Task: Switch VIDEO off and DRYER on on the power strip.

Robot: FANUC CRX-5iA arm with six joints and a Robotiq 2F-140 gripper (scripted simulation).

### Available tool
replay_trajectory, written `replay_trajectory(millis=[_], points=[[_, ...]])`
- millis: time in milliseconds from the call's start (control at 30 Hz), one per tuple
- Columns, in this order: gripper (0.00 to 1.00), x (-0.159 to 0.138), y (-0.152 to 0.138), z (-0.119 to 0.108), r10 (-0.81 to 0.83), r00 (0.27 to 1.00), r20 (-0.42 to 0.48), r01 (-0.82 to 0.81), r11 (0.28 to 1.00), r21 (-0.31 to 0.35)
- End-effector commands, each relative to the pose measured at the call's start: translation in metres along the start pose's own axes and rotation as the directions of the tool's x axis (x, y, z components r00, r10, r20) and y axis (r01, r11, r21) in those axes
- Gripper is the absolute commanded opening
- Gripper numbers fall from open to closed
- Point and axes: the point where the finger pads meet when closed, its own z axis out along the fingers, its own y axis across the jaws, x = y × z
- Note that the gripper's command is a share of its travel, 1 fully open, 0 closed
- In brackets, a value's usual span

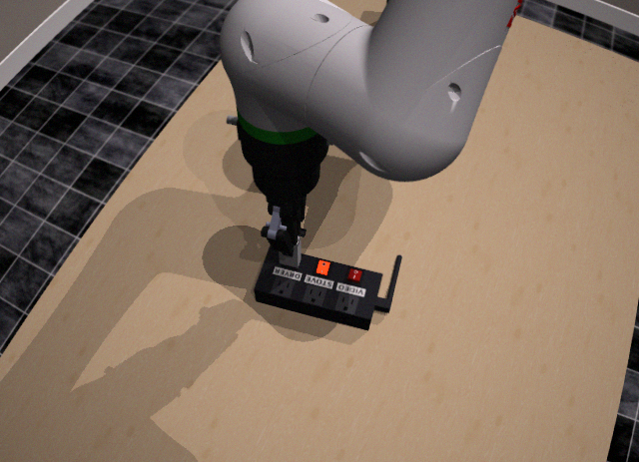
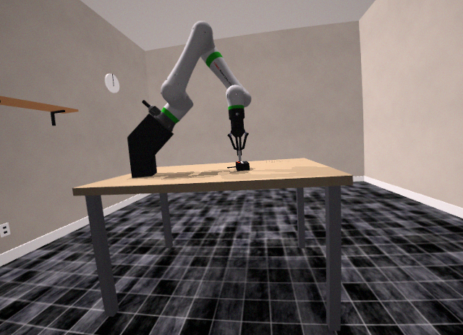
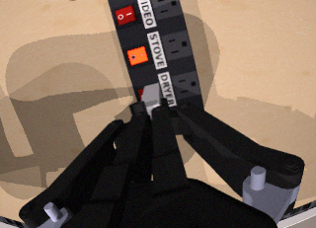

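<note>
A black power strip (image 1: 319, 290) lies face up on the wooden table, with three outlets labelled DRYER, STOVE and VIDEO. The VIDEO switch (image 1: 354, 273) is dark red. The STOVE switch (image 1: 322, 266) is bright orange. My gripper (image 1: 290, 253) is shut with nothing between the fingers, and its tips press down on the DRYER switch, which they hide almost fully. In the wrist view the strip (image 3: 157, 44) runs up from my fingertips (image 3: 153, 102), with the VIDEO switch (image 3: 124, 15) farthest and the STOVE switch (image 3: 137, 57) in the middle. In the exterior view my gripper (image 2: 239, 152) stands upright over the strip (image 2: 241, 166).
A short black cord stub (image 1: 392, 281) sticks out from the strip's VIDEO end. The arm's black base (image 2: 146, 145) stands at the table's far left. The table edge runs straight along the tiled floor (image 1: 62, 112) on the left.
</note>
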Motion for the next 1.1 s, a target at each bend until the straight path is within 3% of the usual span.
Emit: replay_trajectory(millis=[0, 1067], points=[[0.00, -0.0001, 0.0001, -0.0001, 0.000, 1.000, 0.000, 0.000, 1.000, 0.000], [0.00, -0.0001, 0.0001, 0.0027, 0.000, 1.000, 0.000, 0.000, 1.000, 0.000]])
